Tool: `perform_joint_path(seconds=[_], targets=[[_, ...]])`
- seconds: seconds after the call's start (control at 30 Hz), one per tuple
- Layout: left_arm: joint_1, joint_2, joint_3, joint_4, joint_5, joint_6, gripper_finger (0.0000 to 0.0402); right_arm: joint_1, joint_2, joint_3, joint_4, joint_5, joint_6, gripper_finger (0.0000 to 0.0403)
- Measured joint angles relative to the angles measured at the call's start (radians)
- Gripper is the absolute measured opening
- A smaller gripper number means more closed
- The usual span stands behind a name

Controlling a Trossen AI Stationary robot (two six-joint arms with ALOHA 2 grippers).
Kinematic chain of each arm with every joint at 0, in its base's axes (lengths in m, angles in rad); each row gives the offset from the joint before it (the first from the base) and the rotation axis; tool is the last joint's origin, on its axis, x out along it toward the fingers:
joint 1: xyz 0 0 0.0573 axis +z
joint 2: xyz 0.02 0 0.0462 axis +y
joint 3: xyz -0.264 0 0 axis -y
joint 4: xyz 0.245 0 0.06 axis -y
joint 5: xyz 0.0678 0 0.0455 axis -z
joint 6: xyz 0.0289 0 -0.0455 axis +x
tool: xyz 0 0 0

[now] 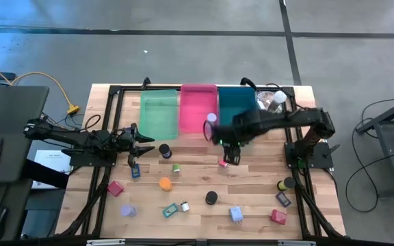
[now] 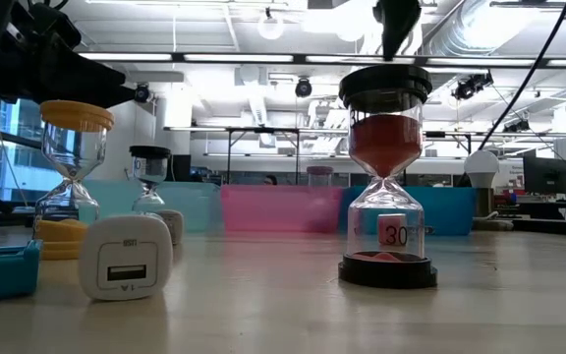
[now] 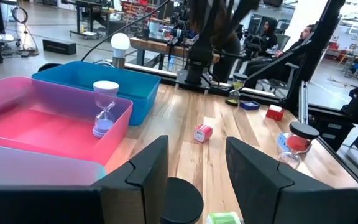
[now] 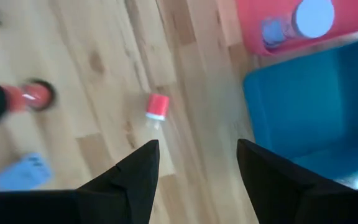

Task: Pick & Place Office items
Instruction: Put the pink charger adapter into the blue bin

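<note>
You see the right gripper [image 1: 230, 153] hanging over a small red item [image 1: 223, 163] near the table's [image 1: 252, 205] middle, just below the teal tray [image 1: 237, 104]; the left gripper [image 1: 144, 143] waits by the green tray [image 1: 159, 113].

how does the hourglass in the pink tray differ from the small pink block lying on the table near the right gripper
The purple hourglass stands upright inside the pink tray; the small pink block lies on the bare table. The purple one has pale lavender caps and looks taller; the pink one has a white face and looks shorter. Both are small items near the right gripper.
</note>
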Motion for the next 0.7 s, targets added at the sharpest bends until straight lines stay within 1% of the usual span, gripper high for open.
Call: perform_joint_path(seconds=[0.1, 0.17, 0.33, 0.5, 0.6, 0.7], targets=[[0.000, 0.000, 0.000, 0.000, 0.000, 0.000, 0.0156, 0.048, -0.002, -0.085, 0.031, 0.067, 0.040, 0.0205], [0.000, 0.000, 0.000, 0.000, 0.000, 0.000, 0.0156, 0.070, -0.001, -0.153, 0.079, 0.091, 0.066, 0.0205], [0.000, 0.000, 0.000, -0.001, 0.000, 0.000, 0.0156, 0.109, -0.032, -0.355, 0.282, 0.084, 0.085, 0.0205], [0.000, 0.001, 0.000, -0.003, 0.000, 0.000, 0.0156, 0.119, -0.098, -0.559, 0.521, 0.055, 0.084, 0.0205], [0.000, 0.004, 0.000, -0.002, -0.001, 0.000, 0.0156, 0.118, -0.121, -0.648, 0.664, 0.022, 0.072, 0.0205], [0.000, 0.005, 0.000, 0.001, -0.001, 0.000, 0.0156, 0.119, -0.128, -0.712, 0.758, 0.003, 0.060, 0.0205]])
